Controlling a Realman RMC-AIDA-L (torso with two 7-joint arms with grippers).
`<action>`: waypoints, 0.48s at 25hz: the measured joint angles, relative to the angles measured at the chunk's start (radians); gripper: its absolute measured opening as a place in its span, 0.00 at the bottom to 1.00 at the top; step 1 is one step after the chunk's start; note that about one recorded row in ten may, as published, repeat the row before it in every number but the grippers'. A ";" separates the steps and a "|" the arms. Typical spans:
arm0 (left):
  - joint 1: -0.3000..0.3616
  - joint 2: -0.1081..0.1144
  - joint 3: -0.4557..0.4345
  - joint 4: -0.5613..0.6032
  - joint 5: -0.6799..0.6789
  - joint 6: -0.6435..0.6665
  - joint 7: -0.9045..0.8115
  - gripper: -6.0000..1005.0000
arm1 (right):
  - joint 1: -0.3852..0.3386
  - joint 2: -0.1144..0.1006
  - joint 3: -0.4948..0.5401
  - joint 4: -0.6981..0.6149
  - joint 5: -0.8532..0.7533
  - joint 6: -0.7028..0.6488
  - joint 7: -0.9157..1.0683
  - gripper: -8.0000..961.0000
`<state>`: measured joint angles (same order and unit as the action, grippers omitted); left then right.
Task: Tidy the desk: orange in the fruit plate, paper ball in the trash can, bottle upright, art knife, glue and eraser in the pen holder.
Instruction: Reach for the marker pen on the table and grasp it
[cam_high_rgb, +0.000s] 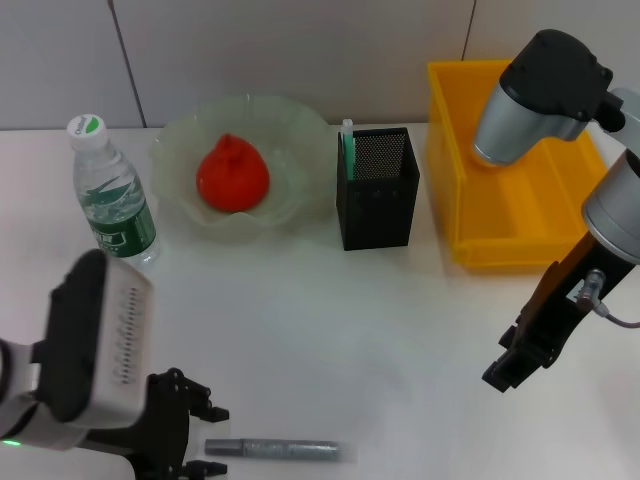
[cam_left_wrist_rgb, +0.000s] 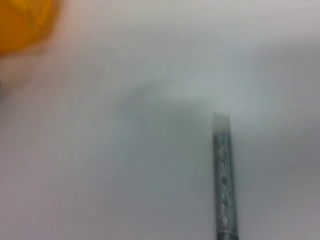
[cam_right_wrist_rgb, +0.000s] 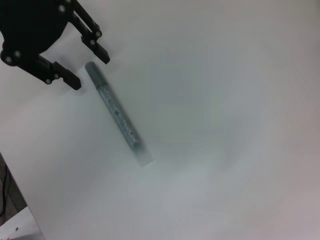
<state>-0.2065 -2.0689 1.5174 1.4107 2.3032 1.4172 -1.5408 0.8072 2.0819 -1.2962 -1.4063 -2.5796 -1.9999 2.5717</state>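
Desk (cam_high_rgb: 330, 330) mostly tidy already. Yellow bin (cam_high_rgb: 500, 180) sits back right; contents not visible, so can't tell if the paper ball is in. Fruit plate (cam_high_rgb: 290, 125) back centre holds the orange (cam_high_rgb: 232, 173): done. Bottle (cam_high_rgb: 112, 195) stands upright at left: done. Black pen holder (cam_high_rgb: 377, 190) beside plate has a green-white item poking out, prob. the knife or glue. Left gripper (cam_right_wrist_rgb: 77, 57), fingers apart, sits at one end of the grey glitter stick (cam_high_rgb: 272, 450) lying flat near the front edge. That stick still needs to go in. Right gripper (cam_high_rgb: 505, 372) hangs over the right side, empty; can't tell if its fingers are open or closed. Eraser not seen.
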 joint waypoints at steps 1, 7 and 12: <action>-0.006 0.000 0.017 0.010 0.024 0.001 -0.025 0.53 | 0.000 0.000 0.000 0.000 -0.001 0.000 0.000 0.49; -0.020 -0.003 0.114 0.089 0.142 0.000 -0.141 0.51 | -0.001 0.000 0.000 0.002 -0.001 -0.001 -0.003 0.49; -0.030 -0.003 0.173 0.129 0.210 -0.006 -0.221 0.51 | -0.002 0.000 0.000 0.003 -0.002 -0.001 -0.006 0.49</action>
<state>-0.2366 -2.0723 1.6907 1.5400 2.5137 1.4113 -1.7616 0.8049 2.0815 -1.2962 -1.4033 -2.5817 -2.0006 2.5662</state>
